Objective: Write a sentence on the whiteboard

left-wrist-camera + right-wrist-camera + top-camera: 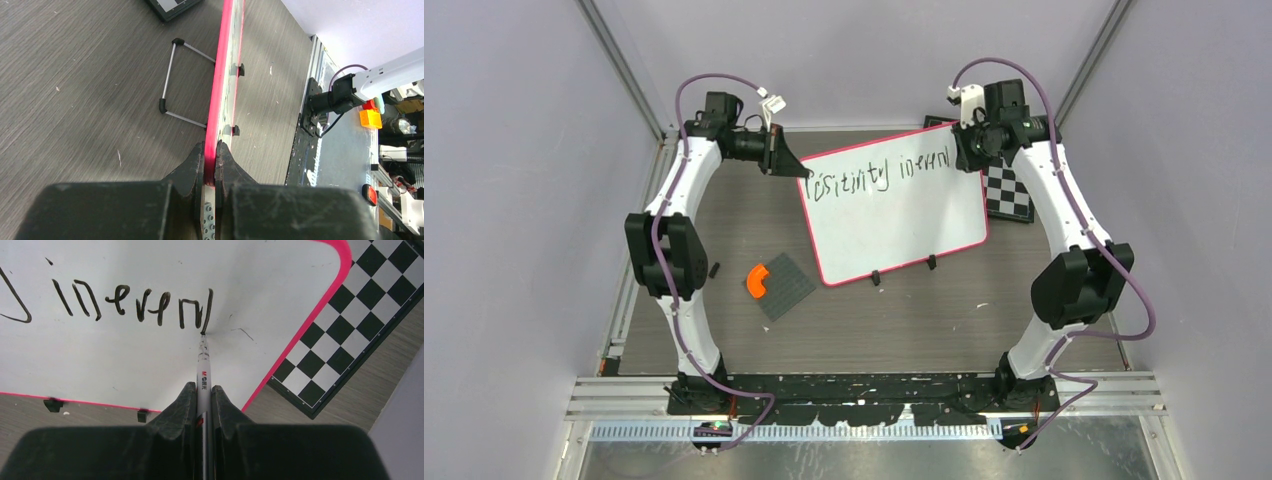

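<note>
While the left fingers (192, 167) pinch the rim of the whiteboard (894, 215), apparently to steady it beside the chessboard (1009, 192), the right fingers (182, 410) clamp a marker (204, 375), its tip touching the last stroke of the sentence (879, 175).

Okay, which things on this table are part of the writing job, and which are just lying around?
In use: whiteboard, clamped at its edge by the left gripper; the sentence on it; marker, held in the right gripper, tip on the board.
Lying about: chessboard; dark studded plate; orange piece at its edge.
</note>
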Tool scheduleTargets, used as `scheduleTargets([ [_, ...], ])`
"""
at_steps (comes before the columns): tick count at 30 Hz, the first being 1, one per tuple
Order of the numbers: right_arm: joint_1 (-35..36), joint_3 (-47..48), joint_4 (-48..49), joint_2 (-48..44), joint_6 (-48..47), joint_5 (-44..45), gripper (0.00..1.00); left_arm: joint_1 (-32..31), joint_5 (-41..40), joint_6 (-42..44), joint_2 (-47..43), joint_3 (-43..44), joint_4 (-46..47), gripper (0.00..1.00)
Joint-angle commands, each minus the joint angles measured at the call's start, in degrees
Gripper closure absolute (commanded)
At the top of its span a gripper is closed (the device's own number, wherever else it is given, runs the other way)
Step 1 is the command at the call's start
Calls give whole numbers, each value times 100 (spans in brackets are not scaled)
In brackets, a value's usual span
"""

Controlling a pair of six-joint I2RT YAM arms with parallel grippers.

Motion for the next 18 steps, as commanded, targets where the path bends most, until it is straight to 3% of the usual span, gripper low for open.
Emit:
scheduleTargets([
  [1,-1,-253,102,-344,-36,-169,100,-48,-807,468,-206,-141,229,100],
  [7,287,-272,-17,-374,-9,-275,100,-74,-815,419,-214,-198,280,100],
  [15,422,455,-531,-419,92,-903,100,-84,-881,112,-252,-225,507,100],
  [18,486,408,-757,-660,76,-1240,100,-83,-907,-159,-342,-304,726,88],
])
